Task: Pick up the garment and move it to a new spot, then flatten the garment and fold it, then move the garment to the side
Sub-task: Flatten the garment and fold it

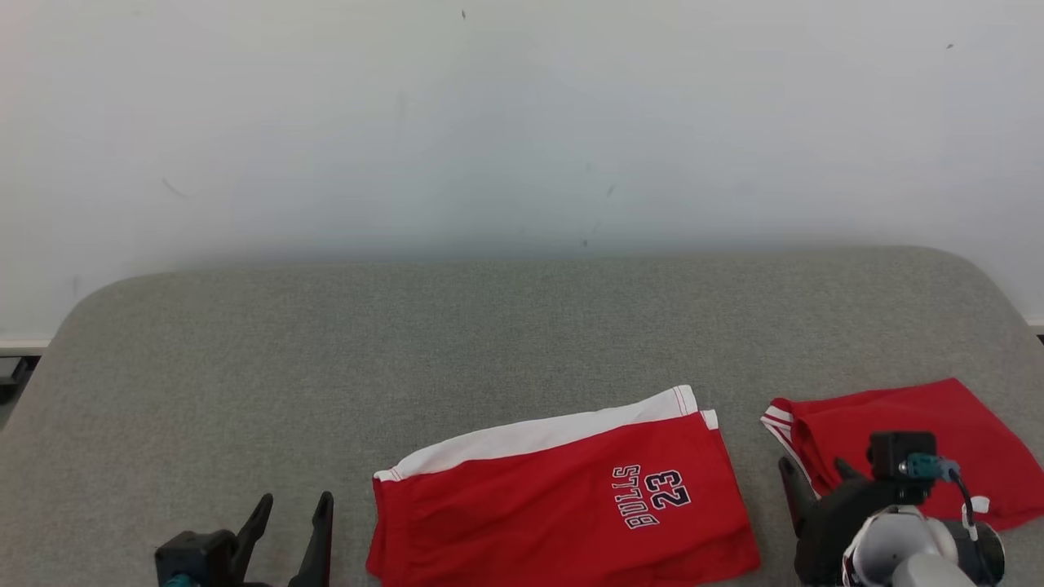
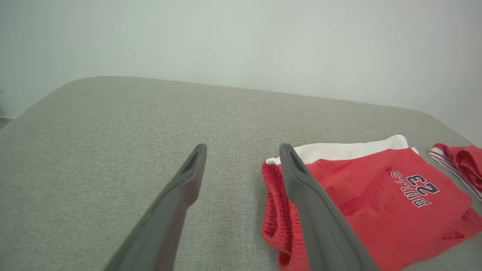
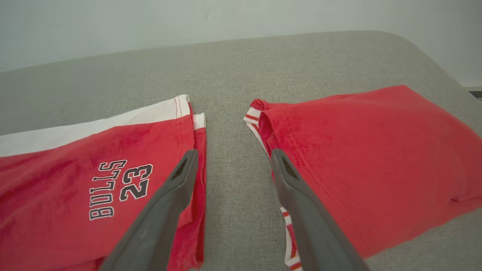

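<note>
While both arms hung low at the near edge of the grey padded table (image 1: pixel 326 342), the red shorts (image 1: pixel 563 505) were noted lying folded flat on it, near the front and roughly at the middle. White side panel turned toward the wall (image 1: pixel 489 122); "BULLS 23" print facing up, toward the shorts' right end. Gathered waistband end was seen at the left in the left wrist view.

Left gripper (image 1: pixel 295 499) was recorded just beside the shorts' left edge, jaws spread wide, nothing held between them. Bare fabric of the table was seen between its fingers (image 2: pixel 188 180) in the left wrist view.

A second red garment (image 1: pixel 913 412), trimmed with red and white stripes, was noted folded at the right, a narrow strip of table separating it from the shorts.

Right gripper (image 1: pixel 813 466) was found over that strip, jaws released and empty. One finger was seen over the shorts' hem, the other over the striped edge; contact could not be judged.
</note>
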Motion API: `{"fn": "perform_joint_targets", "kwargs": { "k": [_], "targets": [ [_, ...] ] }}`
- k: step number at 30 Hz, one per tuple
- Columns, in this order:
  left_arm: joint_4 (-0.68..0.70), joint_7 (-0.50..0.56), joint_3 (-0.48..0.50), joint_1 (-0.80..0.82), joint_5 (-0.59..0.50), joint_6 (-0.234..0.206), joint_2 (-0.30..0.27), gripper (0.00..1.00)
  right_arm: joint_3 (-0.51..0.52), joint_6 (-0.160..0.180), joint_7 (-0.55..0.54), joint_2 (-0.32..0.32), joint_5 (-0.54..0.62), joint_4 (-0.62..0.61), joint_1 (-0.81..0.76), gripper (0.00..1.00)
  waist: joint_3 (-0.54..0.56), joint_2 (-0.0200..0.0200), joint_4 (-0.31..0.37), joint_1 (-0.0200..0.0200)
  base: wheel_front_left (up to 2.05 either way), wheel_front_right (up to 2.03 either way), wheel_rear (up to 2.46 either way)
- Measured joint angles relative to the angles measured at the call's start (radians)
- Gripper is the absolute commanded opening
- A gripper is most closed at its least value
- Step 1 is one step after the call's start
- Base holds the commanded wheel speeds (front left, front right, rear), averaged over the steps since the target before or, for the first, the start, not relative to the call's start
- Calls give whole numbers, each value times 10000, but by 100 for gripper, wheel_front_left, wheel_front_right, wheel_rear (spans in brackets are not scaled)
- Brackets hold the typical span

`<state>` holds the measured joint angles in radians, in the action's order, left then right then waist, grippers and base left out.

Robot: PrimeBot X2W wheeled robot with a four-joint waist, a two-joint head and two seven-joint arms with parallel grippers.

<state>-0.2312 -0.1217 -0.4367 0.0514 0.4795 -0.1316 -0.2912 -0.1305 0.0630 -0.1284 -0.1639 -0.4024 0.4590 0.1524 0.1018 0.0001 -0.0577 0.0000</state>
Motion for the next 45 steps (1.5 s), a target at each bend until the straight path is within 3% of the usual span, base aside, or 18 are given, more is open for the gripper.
{"fn": "perform_joint_targets", "kwargs": {
  "k": [5, 13, 27, 28, 31, 37, 38, 40, 42, 43, 44, 45],
  "targets": [
    [249, 244, -194, 45, -201, 0, 27, 100, -347, 142, -1808, -180, 82, 809, 1156, 100, -113, -1, -175, 0, 0, 0, 0],
    [500, 610, -545, 248, -341, 0, 128, 100, -598, 169, -3751, -29, 59, 1908, 2014, 100, -299, 0, -623, 2, 0, 0, 0],
    [721, 951, -669, 488, -407, 0, 163, 100, -466, 439, -5258, 201, -56, 2924, 2656, 100, -507, 0, -1452, 2, 0, 0, 0],
    [740, 955, -667, 487, -407, 0, 138, 100, -460, 439, -5325, 199, -52, 2957, 2750, 95, -518, 0, -1473, 1, 0, 0, 0],
    [821, 1053, -723, 488, -407, 0, 138, 100, -353, 474, -5423, 121, -52, 3037, 2881, 96, -562, -1, -1538, 1, 0, 0, 0],
    [903, 1124, -711, 488, -407, 0, 111, 100, -171, 531, -5613, 88, -29, 3342, 2987, 86, -713, 0, -1638, 0, 0, 0, 0],
    [917, 1126, -709, 488, -407, 0, 100, 100, -123, 531, -5660, 90, -36, 3409, 3034, 82, -731, 0, -1648, 0, 0, 0, 0],
    [922, 1191, -696, 489, -407, 0, 75, 100, -81, 558, -5683, 92, -38, 3517, 3097, 59, -755, 0, -1664, 0, 0, 0, 0],
    [934, 1221, -688, 489, -407, 0, 58, 100, -31, 560, -5731, 132, -90, 3609, 3099, 34, -773, 0, -1671, 0, 0, 0, 0],
    [943, 1223, -686, 489, -407, 0, 56, 100, -36, 560, -5776, 151, -96, 3657, 3102, 11, -781, 0, -1673, 0, 0, 0, 0],
    [957, 1231, -686, 490, -405, 0, 56, 100, -38, 560, -5774, 165, -96, 3676, 3103, 0, -789, 0, -1676, 0, 0, 0, 0],
    [976, 1302, -685, 492, -405, 0, 56, 100, -40, 560, -5777, 178, -96, 3689, 3118, 0, -798, 0, -1677, 0, 0, 0, 0]
  ]
}}
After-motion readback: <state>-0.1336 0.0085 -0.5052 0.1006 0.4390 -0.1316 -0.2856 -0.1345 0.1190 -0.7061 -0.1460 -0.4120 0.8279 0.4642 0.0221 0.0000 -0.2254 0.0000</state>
